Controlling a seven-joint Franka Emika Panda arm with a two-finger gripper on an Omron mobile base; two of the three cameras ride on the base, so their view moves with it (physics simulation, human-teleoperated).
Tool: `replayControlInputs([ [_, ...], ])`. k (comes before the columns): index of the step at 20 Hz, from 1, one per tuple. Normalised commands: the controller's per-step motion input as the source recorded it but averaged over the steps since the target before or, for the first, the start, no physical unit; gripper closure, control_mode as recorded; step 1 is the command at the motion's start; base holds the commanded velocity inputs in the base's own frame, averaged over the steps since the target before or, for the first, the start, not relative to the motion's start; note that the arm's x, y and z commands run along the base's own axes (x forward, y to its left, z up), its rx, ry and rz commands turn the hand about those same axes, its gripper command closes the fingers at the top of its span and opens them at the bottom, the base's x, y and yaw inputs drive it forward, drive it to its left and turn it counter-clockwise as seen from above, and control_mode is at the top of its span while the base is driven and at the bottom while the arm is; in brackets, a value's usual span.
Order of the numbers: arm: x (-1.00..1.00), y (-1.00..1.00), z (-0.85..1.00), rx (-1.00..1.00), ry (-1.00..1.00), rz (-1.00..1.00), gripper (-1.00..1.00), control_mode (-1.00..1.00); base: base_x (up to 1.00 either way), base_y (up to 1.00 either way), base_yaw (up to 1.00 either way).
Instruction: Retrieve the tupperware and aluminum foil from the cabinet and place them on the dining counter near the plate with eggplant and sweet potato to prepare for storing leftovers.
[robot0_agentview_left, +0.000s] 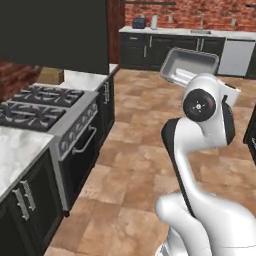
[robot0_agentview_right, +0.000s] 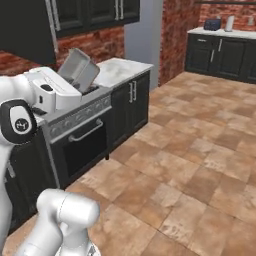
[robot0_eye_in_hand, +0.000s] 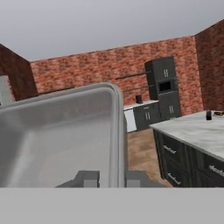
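Tupperware held aloft in our pincer, jaws clamped on its rim; container tilted above tiled floor, clear of every surface. From hand view we see its pale grey inside close up, marble table beyond at right. Stove at our left.

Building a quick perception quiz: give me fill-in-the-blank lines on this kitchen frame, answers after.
1. The end effector is shut on the rim of the ____, held up in the air.
2. The floor is laid with ____ tiles.
3. The gas stove stands among dark cabinets with ____ bar handles.
4. The far wall is made of red ____.

Missing words: tupperware; brown; silver; brick
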Motion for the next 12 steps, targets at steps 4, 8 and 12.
replayControlInputs([
  [4,0.0,0.0,0.0,0.0,0.0,0.0,1.0,1.0,1.0,-0.34,-0.41],
  [8,0.0,0.0,0.0,0.0,0.0,0.0,1.0,1.0,1.0,-0.13,-0.44],
  [12,0.0,0.0,0.0,0.0,0.0,0.0,1.0,1.0,1.0,-0.01,-0.29],
])
